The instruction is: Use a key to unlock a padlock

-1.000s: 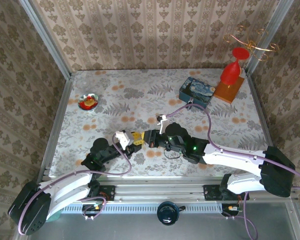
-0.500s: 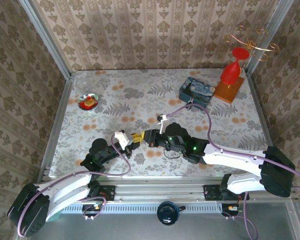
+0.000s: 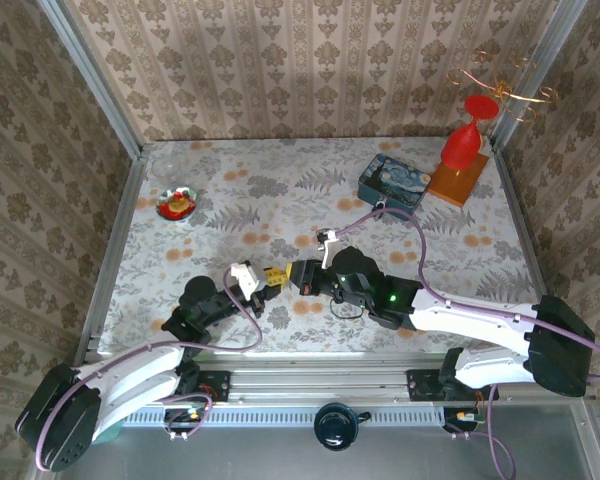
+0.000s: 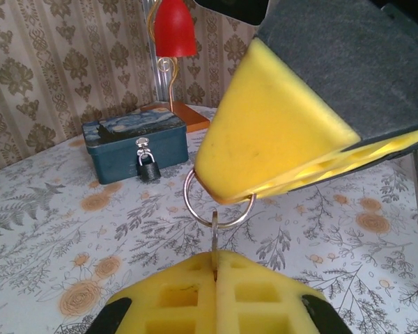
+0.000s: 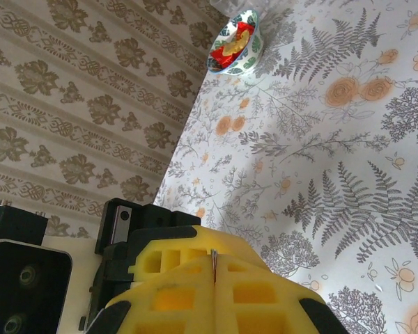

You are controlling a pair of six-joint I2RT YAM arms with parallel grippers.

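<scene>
**Padlock on the tin, key shared between your tools**
The padlock (image 4: 148, 169) hangs at the front of the blue tin (image 4: 118, 142), which sits at the back right of the tabletop (image 4: 49, 229), well apart from both tools. Your left tool (image 4: 214, 270) is pressed together on the upright key (image 4: 214, 240). Your right tool (image 5: 214, 270) pinches the key ring (image 4: 193, 216) just above it, the two meeting tip to tip.

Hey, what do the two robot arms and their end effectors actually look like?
The left arm and right arm have white shell links with black joints and bases, and a purple cable loops along each. The left end effector and right end effector have black fingers faced with yellow pads moulded with square pockets. A small green light glows on the right arm.
</scene>
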